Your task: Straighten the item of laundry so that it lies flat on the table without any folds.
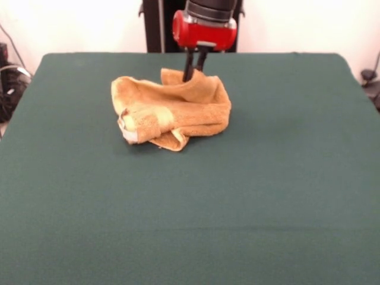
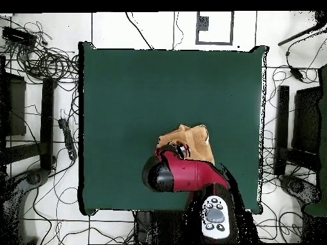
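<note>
The orange-tan towel (image 1: pixel 178 110) lies crumpled in a heap on the far middle of the dark green table (image 1: pixel 267 190). Its pale woven band and small white tag (image 1: pixel 129 135) show at the heap's front left. My gripper (image 1: pixel 194 72) comes straight down onto the heap's rear top edge. Its two black fingers stand close together, pinching a raised fold, and their tips are hidden in the cloth. In the overhead view the red wrist (image 2: pixel 182 175) covers part of the towel (image 2: pixel 191 137) and hides the fingers. The table (image 2: pixel 140 89) spreads wide around it.
The black pedestal (image 1: pixel 159 24) stands behind the table's far edge. Cables and dark gear (image 1: pixel 9 83) lie off the table's left side. In the overhead view cables (image 2: pixel 45 60) and stands (image 2: pixel 284 127) ring the table on the floor.
</note>
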{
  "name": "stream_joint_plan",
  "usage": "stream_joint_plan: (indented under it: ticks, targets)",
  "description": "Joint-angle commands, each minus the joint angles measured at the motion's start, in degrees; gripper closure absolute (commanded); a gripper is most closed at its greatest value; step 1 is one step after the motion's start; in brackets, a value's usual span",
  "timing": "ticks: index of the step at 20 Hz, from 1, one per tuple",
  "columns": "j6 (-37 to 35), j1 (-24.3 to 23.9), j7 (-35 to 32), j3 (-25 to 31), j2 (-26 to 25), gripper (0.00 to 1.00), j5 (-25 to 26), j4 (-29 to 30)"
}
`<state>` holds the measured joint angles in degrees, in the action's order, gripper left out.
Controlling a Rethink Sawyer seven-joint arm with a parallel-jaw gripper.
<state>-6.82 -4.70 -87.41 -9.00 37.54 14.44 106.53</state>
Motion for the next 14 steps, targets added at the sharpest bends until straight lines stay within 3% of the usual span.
stream_joint_plan:
  ticks: [1,4,14]
  targets:
    - [20.86,3.25,-19.75,4.07,-3.33,1.00,-7.60,-0.50]
    - [27.08,3.80,-18.98,3.90,-3.93,1.00,-9.40,-0.87]
    - [31.26,5.32,-16.21,3.50,-5.86,1.00,-16.29,-2.44]
